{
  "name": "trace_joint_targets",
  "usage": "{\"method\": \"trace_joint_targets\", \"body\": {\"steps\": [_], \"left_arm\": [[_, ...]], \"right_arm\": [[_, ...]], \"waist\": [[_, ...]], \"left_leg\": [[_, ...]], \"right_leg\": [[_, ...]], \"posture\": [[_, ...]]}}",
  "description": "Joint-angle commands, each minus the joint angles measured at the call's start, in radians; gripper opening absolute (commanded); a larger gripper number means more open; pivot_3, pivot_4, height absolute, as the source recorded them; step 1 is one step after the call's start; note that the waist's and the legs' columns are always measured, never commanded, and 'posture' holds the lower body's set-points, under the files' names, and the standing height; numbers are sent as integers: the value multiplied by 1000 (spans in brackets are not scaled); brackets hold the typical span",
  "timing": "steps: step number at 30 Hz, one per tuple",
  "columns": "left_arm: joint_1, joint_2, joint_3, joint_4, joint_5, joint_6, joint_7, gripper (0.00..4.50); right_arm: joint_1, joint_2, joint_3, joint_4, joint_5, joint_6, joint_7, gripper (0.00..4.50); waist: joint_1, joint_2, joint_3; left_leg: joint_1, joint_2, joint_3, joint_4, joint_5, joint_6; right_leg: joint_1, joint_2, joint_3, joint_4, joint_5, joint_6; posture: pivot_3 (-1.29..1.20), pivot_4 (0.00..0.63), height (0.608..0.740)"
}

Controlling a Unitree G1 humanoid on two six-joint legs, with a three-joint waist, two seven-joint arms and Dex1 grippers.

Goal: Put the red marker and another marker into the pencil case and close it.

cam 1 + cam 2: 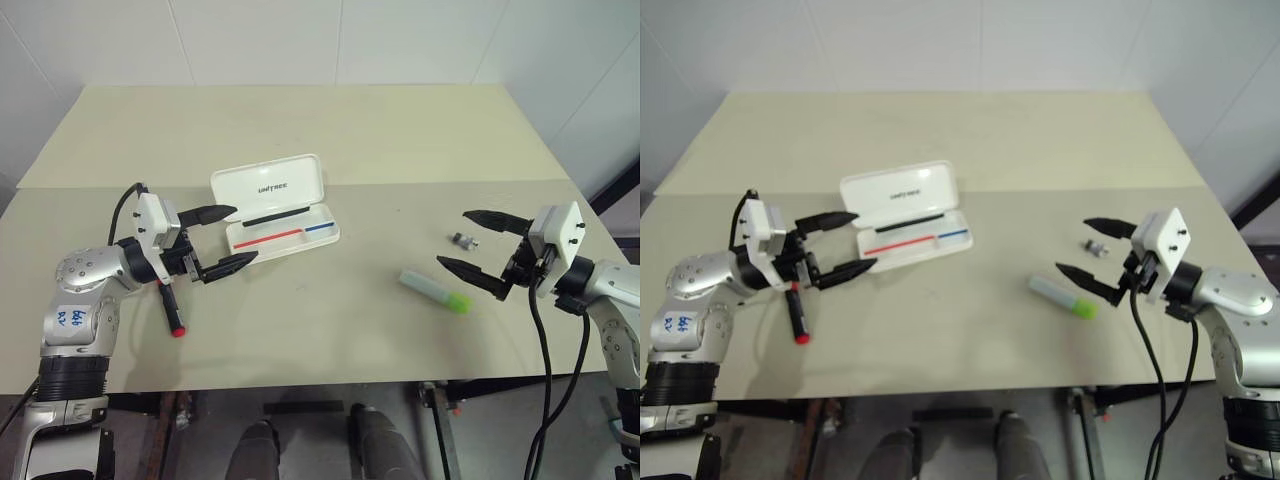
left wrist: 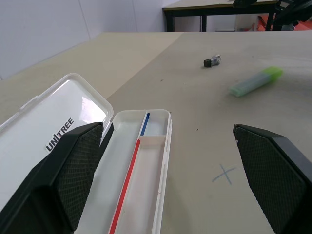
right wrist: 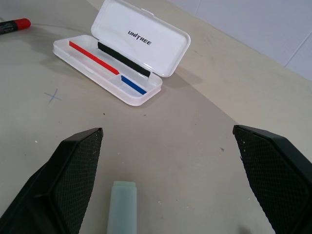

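Red marker [image 1: 171, 310] on the table just below the wide-open, empty left pincer [image 1: 233, 238], apart from it

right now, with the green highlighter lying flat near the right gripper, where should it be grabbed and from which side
Probably across the pale body, not the lime cap. The green highlighter lies flat on the table, slanted, with bare surface along both long sides. The right gripper, open and empty, sits just beyond it, so coming down from above with one finger on each long side, near mid-body, looks safest. The small metal bit lies apart.
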Motion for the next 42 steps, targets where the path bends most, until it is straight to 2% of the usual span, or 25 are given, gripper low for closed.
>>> {"method": "trace_joint_targets", "body": {"steps": [1, 12, 15, 20, 28, 36, 42], "left_arm": [[11, 9, 26, -33, 2, -15, 14, 4481], [48, 30, 28, -24, 20, -40, 12, 4481], [29, 36, 26, -2, 19, -37, 0, 3917], [-20, 59, -31, 94, 93, -65, -37, 2250], [-113, 69, -117, 211, 189, -140, -106, 2250], [-208, 63, -199, 318, 263, -147, -155, 2250], [-241, 74, -233, 380, 310, -175, -199, 2250]], "right_arm": [[-31, 7, -6, -12, 7, -18, -10, 4500], [-120, 64, 82, 1, -1, -30, 8, 4500], [-143, 93, 113, -3, -1, -35, 10, 4500], [-162, 168, 209, -47, -11, -45, 22, 4500], [-172, 232, 290, -124, -15, -24, -2, 4500], [-189, 289, 301, -138, -36, -43, -49, 4500], [-185, 310, 298, -145, -46, -59, -69, 4500]], "waist": [[0, 0, 0], [-1, 0, 0], [0, 0, 0], [-1, 0, 0], [5, 0, 0], [-1, 0, 0], [1, 0, 0]], "left_leg": [[0, 0, 0, 0, 0, 0], [0, 0, 0, 0, 0, 0], [0, 0, 0, 0, 0, 0], [0, 0, 0, 0, 0, 0], [0, 0, -1, 0, 0, 0], [0, 0, -1, 0, 0, 0], [0, 0, -1, -1, 0, 0]], "right_leg": [[0, 0, 0, 0, 0, 0], [0, 0, 0, 1, 0, 0], [0, 0, 0, 1, 0, 0], [0, 0, 0, 1, 1, 1], [-1, 0, -1, 2, 1, 3], [-1, 0, -1, 4, 2, 3], [-3, 0, -1, 6, 5, 11]], "posture": [[0, 150, 740], [0, 150, 740], [0, 150, 740], [0, 150, 740], [0, 150, 740], [0, 150, 740], [0, 150, 740]]}}
